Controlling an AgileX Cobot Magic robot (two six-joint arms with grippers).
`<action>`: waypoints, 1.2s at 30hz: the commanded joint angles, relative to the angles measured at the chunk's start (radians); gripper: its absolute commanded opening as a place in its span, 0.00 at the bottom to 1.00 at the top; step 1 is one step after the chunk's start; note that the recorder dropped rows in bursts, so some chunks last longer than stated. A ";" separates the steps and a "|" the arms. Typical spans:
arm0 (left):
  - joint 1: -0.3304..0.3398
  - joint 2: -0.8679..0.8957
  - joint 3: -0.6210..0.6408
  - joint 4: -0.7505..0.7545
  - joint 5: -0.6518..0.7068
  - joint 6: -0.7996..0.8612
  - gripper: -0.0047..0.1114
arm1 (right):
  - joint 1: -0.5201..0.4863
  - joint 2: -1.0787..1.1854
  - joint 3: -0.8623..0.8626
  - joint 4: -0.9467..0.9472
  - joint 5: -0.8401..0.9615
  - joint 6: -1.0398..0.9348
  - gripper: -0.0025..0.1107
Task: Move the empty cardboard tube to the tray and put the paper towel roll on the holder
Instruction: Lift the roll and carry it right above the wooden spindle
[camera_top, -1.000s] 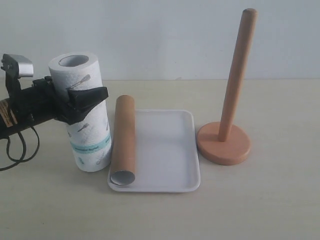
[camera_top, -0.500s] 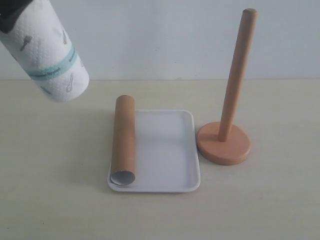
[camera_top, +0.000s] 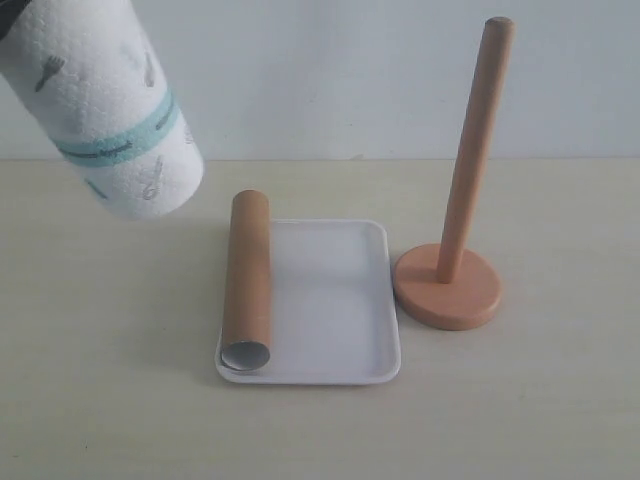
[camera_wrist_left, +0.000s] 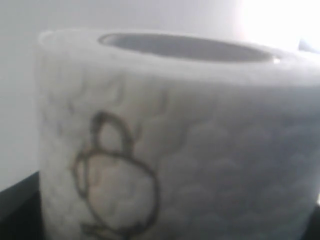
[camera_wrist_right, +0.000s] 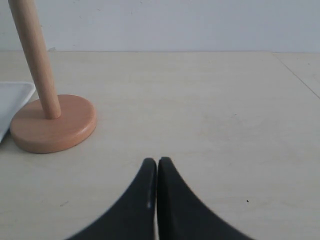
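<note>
we see the paper towel roll (camera_top: 105, 110) aloft at far left, upper end cut off, its long axis slanting down-right, teal-band end lowest. the left gripper's fingers (camera_wrist_left: 15, 212) clamped on it are out of the exterior view. the right gripper (camera_wrist_right: 157, 161) is pressed together, empty.

Tube (camera_top: 247, 280) lies in tray (camera_top: 340, 300) along its left rim; holder (camera_top: 448, 288) on table (camera_top: 540, 400) just right of tray; my roll (camera_top: 110, 110) airborne, upper left.
</note>
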 joint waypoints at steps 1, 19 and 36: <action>-0.188 -0.012 -0.063 -0.023 0.111 -0.015 0.08 | -0.004 -0.005 0.004 0.001 -0.005 0.000 0.02; -0.650 0.403 -0.781 -0.180 0.594 0.015 0.08 | 0.006 -0.005 0.004 0.001 -0.017 0.000 0.02; -0.781 0.747 -1.308 -0.104 0.985 -0.060 0.08 | 0.033 -0.005 0.004 0.001 -0.018 0.000 0.02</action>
